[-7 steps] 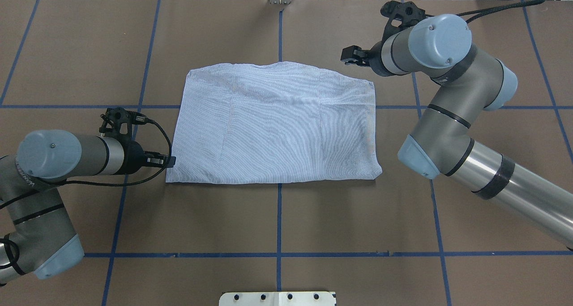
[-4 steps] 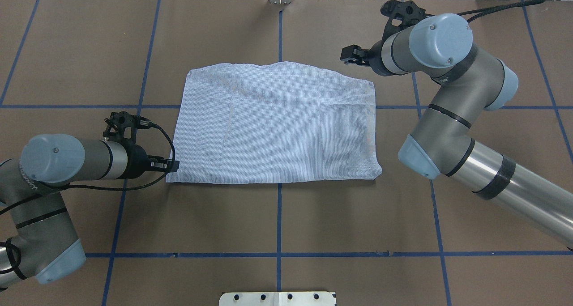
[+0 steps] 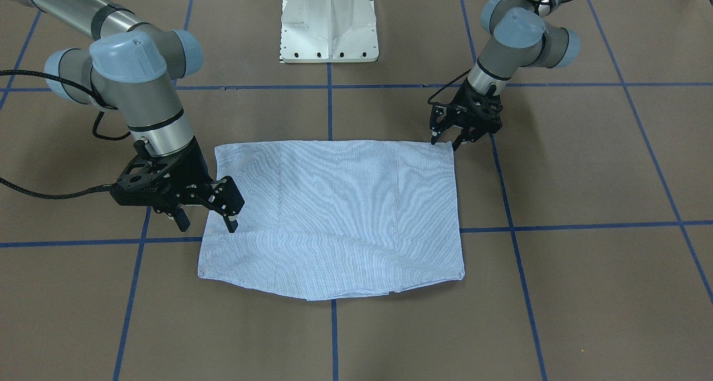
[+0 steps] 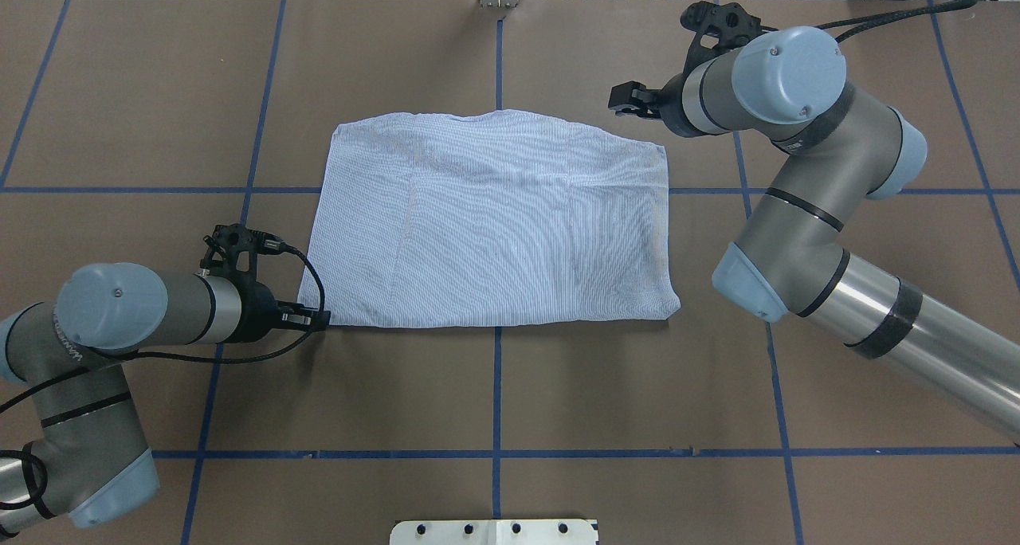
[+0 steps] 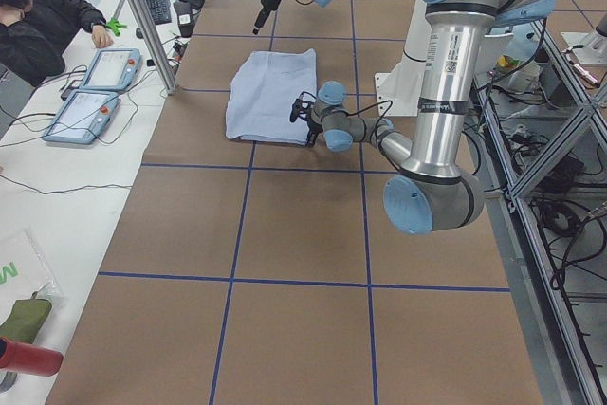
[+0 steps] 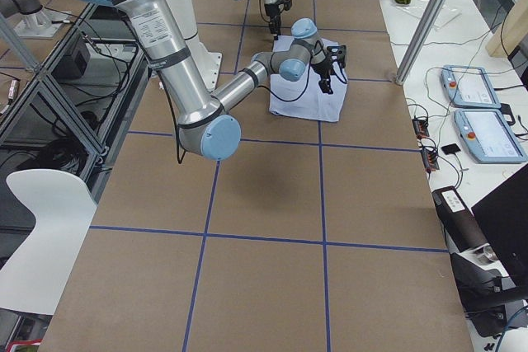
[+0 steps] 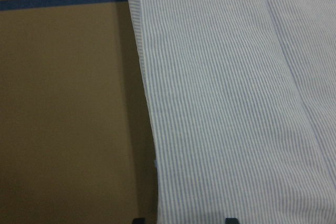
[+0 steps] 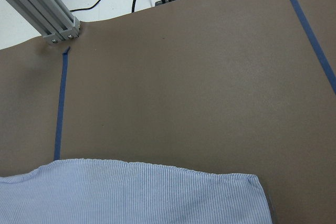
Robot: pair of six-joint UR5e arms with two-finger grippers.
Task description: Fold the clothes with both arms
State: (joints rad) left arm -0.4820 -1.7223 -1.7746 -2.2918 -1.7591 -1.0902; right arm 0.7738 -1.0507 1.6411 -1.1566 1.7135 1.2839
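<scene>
Folded light-blue striped shirt point(image 4: 494, 218) lies flat mid-desk point(image 4: 637, 386), long axis running left to right before the robot; left pincer point(image 3: 444, 143), jaws spread, at its near-left corner; right pincer point(image 3: 206, 225), likewise spread, hovers by the shirt's right edge.

The light-blue, finely striped shirt point(image 4: 494, 218) lies folded into a flat rectangle on the brown surface point(image 4: 494, 386). The left arm point(image 4: 159, 318) reaches low at its near-left corner, and the right arm point(image 4: 805, 210) hangs raised near its far-right corner.
</scene>
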